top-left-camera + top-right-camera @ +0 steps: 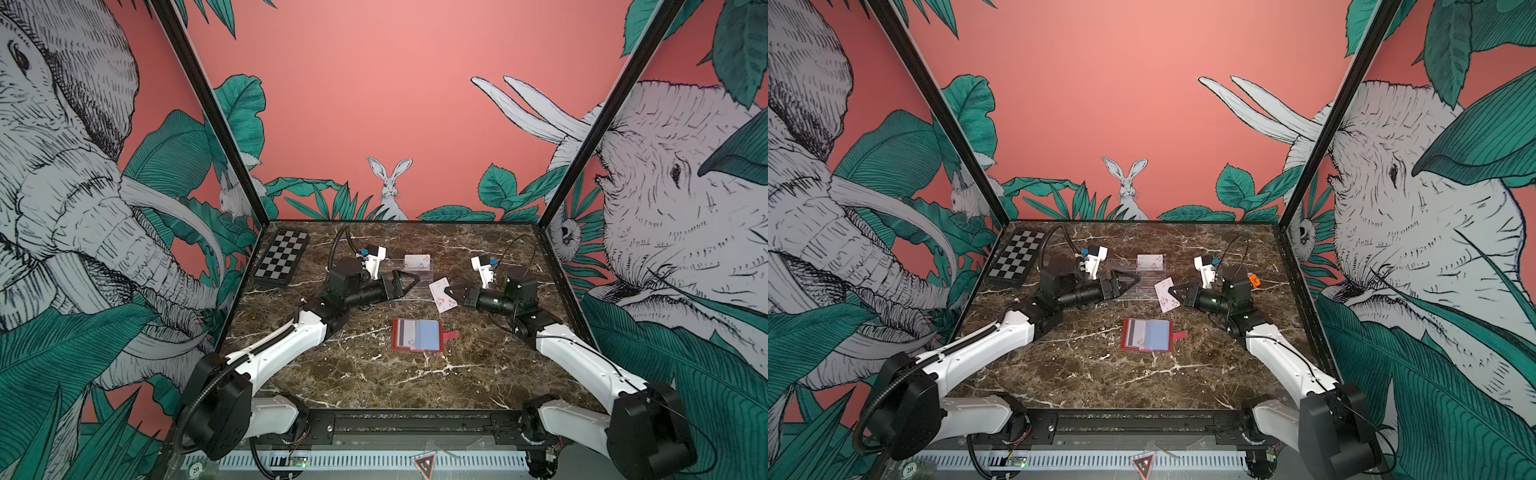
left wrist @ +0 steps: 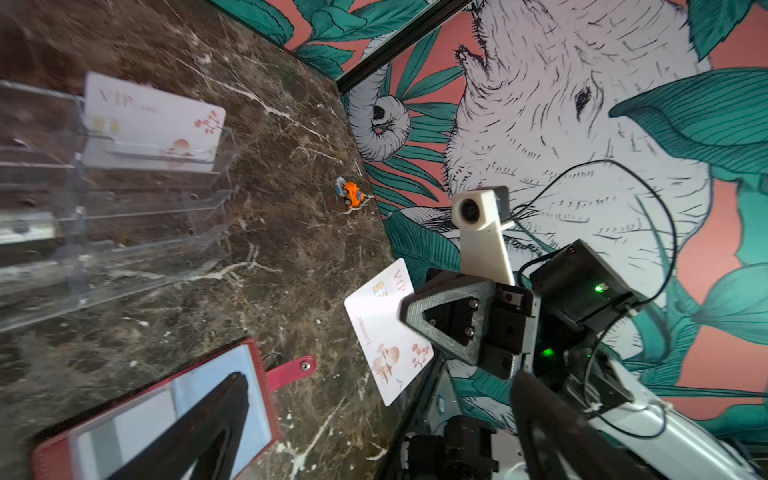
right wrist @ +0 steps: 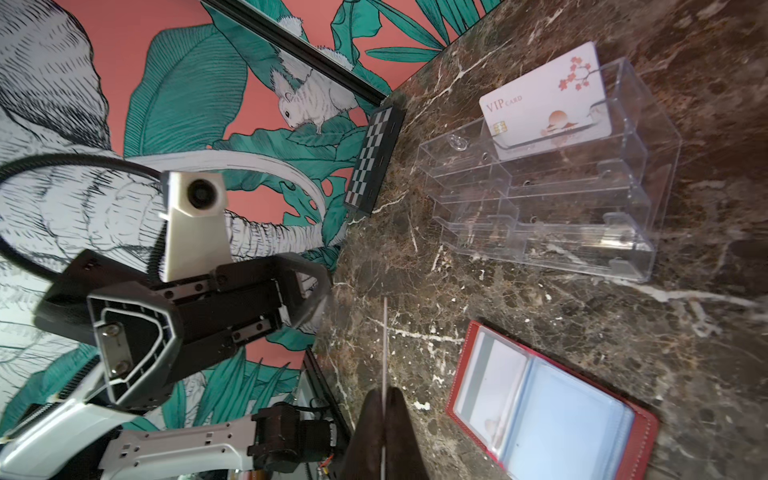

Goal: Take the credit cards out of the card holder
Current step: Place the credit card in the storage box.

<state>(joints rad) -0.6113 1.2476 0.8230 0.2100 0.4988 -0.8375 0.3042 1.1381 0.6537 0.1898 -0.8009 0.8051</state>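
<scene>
Trouble looks least likely at the far left, where the checkered board [image 1: 282, 257] lies well apart from both arms. Moving right, the left gripper [image 1: 411, 284] hangs with its jaws spread wide and nothing between them, just beside the clear rack [image 3: 561, 208]. A sideways sweep from there could clip that light plastic and shove or tip it. The standing card [image 3: 544, 104] propped in its far tier would then probably fall out.

Near the middle of the table [image 1: 332, 374] the card holder [image 1: 430, 335] lies open and flat, with nothing pinning it down. A sleeved card [image 3: 494, 390] shows in its left page, dark stripe outward. If a claw tugs that card while the holder is free, I expect the whole booklet to slide, or the pages to fold over, rather than the card coming loose. The thin edge also looks easy to miss with a pinch.

Just right of the rack, the right gripper [image 1: 451, 294] is clamped on the held card [image 2: 374, 324], raised off the table and tilted. The grip sits near one edge, so the card may pivot or slip if it meets the rack's lip. Farthest right, a small orange toy car [image 2: 352, 194] sits near the table's right edge, likely out of harm's way.
</scene>
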